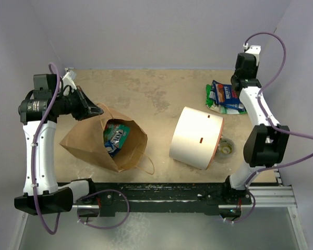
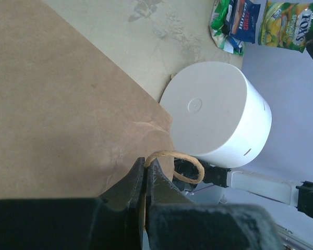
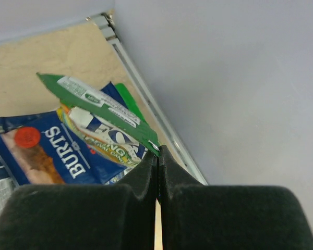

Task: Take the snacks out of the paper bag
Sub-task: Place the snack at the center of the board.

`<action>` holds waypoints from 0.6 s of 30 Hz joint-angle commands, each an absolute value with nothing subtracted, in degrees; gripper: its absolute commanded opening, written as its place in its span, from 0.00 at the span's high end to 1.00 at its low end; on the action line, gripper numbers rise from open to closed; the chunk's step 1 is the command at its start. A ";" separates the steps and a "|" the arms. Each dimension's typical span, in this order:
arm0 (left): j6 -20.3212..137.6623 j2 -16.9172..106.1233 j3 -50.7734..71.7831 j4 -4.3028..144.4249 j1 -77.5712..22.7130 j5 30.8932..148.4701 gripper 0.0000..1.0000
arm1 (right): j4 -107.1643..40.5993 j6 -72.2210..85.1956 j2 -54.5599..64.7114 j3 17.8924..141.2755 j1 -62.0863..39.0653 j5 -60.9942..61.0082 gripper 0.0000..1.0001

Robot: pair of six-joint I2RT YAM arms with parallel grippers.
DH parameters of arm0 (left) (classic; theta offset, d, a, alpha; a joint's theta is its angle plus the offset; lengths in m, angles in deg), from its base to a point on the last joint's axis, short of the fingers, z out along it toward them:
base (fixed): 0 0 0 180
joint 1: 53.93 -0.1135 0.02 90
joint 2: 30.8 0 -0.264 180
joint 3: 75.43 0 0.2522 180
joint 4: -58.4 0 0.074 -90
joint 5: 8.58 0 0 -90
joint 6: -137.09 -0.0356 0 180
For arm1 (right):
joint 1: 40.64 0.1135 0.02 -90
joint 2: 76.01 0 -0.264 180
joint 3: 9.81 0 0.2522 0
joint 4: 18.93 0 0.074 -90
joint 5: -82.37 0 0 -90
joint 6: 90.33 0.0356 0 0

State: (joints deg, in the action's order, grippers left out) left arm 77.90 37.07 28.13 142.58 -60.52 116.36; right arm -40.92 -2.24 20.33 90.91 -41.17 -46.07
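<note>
The brown paper bag [image 1: 83, 143] lies on its side at the left, its mouth open toward the camera, with snacks [image 1: 115, 136] showing inside. My left gripper [image 1: 96, 111] is shut on the bag's twisted handle [image 2: 190, 166] at the rim, and the loop sticks out past the fingertips of the left gripper [image 2: 146, 160]. At the far right, my right gripper [image 3: 158, 151] is shut on the corner of a green packet [image 3: 104, 107]. That packet hangs over a blue packet [image 3: 52, 151] in the snack pile [image 1: 223, 96] on the table. The lifted green packet [image 2: 289, 23] also shows in the left wrist view.
A large white cylinder [image 1: 195, 138] with an orange rim lies between the bag and the pile. A small clear tape roll [image 1: 227, 147] sits just right of it. The bag's other handle [image 1: 148, 165] trails toward the near edge. Purple walls close in the back and sides.
</note>
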 commanded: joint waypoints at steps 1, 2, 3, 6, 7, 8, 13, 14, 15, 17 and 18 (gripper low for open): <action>75.28 37.76 30.90 141.68 -60.33 115.10 1.00 | -32.71 -5.35 23.32 90.96 -42.24 -49.30 1.00; 74.99 38.10 31.17 141.86 -60.34 114.80 1.00 | -32.16 -6.19 24.45 91.08 -42.37 -49.51 1.00; 74.81 38.21 31.37 142.02 -60.34 114.56 1.00 | -31.82 -6.59 25.49 91.32 -42.47 -49.64 1.00; 74.58 38.47 31.33 142.04 -60.34 114.32 1.00 | -32.29 -6.55 27.91 92.42 -42.57 -49.29 1.00; 74.60 38.51 31.19 142.10 -60.34 114.16 1.00 | -32.95 -6.10 28.51 92.90 -42.57 -48.93 1.00; 74.56 38.51 31.21 142.07 -60.34 113.98 1.00 | -33.77 -5.67 28.98 93.31 -42.61 -48.82 1.00; 74.66 38.60 30.91 141.87 -60.34 113.66 1.00 | -38.85 -0.02 30.19 94.31 -42.01 -42.91 1.00; 74.78 38.56 30.81 141.79 -60.34 113.77 1.00 | -40.72 1.91 30.79 94.91 -41.85 -41.31 1.00; 74.85 38.52 30.69 141.70 -60.34 113.84 1.00 | -42.62 3.45 31.34 95.60 -41.64 -39.53 1.00; 75.04 38.31 30.45 141.50 -60.34 113.76 1.00 | -45.88 5.86 32.25 96.28 -40.81 -37.00 1.00; 75.10 38.21 30.37 141.49 -60.34 113.76 1.00 | -46.51 6.55 32.53 96.32 -40.41 -36.06 1.00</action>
